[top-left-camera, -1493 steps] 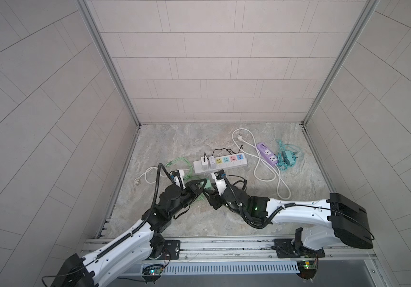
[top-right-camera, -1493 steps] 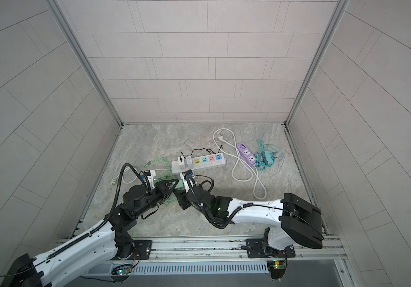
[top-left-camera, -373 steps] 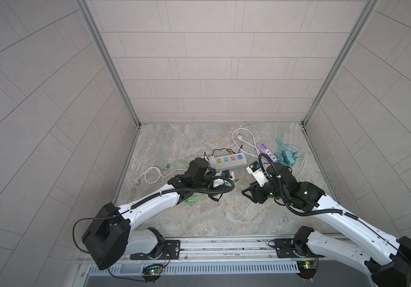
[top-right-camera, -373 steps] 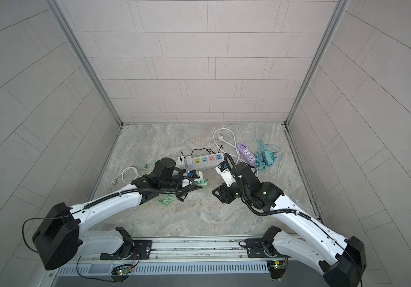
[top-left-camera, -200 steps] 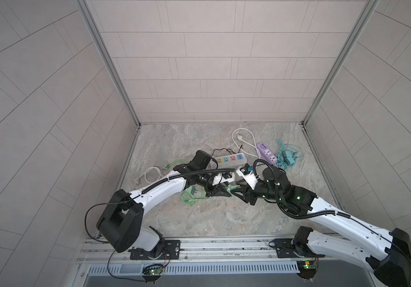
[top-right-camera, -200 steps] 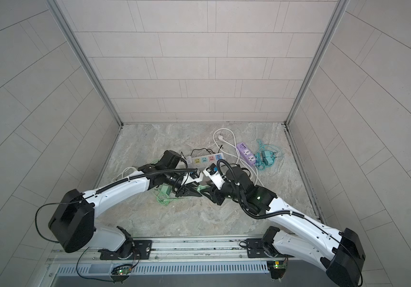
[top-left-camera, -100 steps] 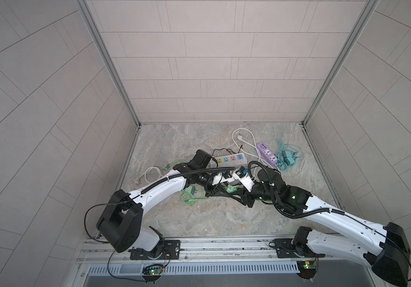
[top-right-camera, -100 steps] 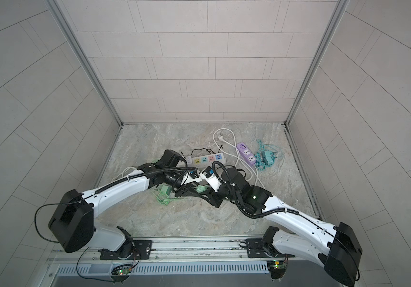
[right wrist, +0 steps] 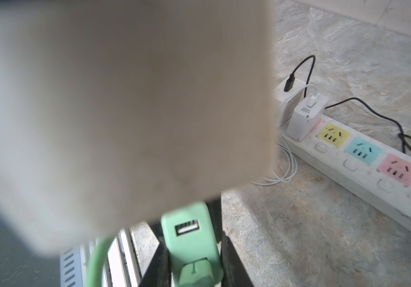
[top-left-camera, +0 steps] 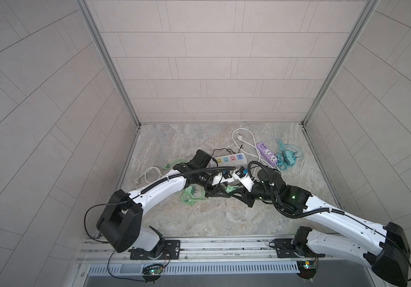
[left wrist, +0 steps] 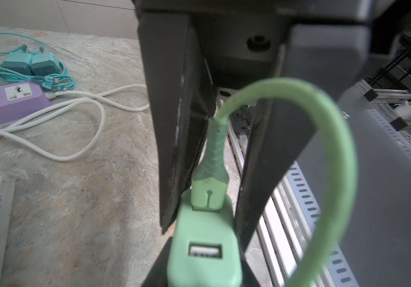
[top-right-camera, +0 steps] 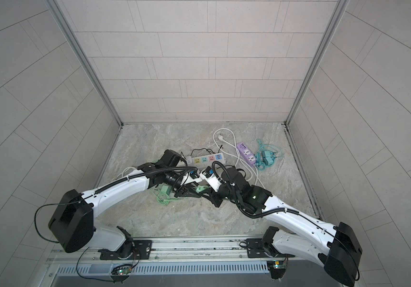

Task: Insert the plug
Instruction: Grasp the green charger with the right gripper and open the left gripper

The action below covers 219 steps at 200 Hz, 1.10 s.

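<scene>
Mint-green charger block (right wrist: 189, 241), pinched by the right end effector (right wrist: 195, 263), seemingly braced the green USB plug (left wrist: 208, 196) inside the spread left end effector (left wrist: 204, 226).

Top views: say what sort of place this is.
Probably a robot test booth, not a home: plain panel walls box in a stone-patterned floor, two arms are mounted on a metal rail, and power strips lie about as practice pieces.
</scene>
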{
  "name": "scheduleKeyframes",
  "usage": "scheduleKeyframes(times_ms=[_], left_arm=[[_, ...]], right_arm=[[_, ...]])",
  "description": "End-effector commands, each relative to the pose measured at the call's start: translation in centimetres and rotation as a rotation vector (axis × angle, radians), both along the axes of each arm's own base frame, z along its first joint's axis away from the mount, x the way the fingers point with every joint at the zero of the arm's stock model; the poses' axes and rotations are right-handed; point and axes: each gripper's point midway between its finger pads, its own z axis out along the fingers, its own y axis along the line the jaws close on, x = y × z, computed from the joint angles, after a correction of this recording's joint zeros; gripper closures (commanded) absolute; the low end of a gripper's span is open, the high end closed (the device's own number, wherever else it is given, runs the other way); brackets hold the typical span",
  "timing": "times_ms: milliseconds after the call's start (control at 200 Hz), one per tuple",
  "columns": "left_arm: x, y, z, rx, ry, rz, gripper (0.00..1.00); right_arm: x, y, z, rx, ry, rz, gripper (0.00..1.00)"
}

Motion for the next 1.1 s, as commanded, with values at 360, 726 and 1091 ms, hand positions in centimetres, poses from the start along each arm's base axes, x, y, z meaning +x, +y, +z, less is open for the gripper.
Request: scheduleKeyframes(times_ms=[360, 726, 1091], left_arm=[[6.4, 2.2, 2.3, -0.117, -0.213, 0.489, 0.22], [10.8, 10.5, 2.5, -0.156, -0.199, 1.107, 0.0], [13.1, 21.1, -2.7, 0.016, -0.112, 1.649, 0.0]], right_arm=[[5.5, -2.2, -0.1, -0.128, -0.033, -0.277, 0.85], [12.7, -1.6, -1.3, -0.196, 0.04, -0.325, 0.86], [20.6, -1.7, -4.2, -0.3, 0.112, -0.309, 0.87]])
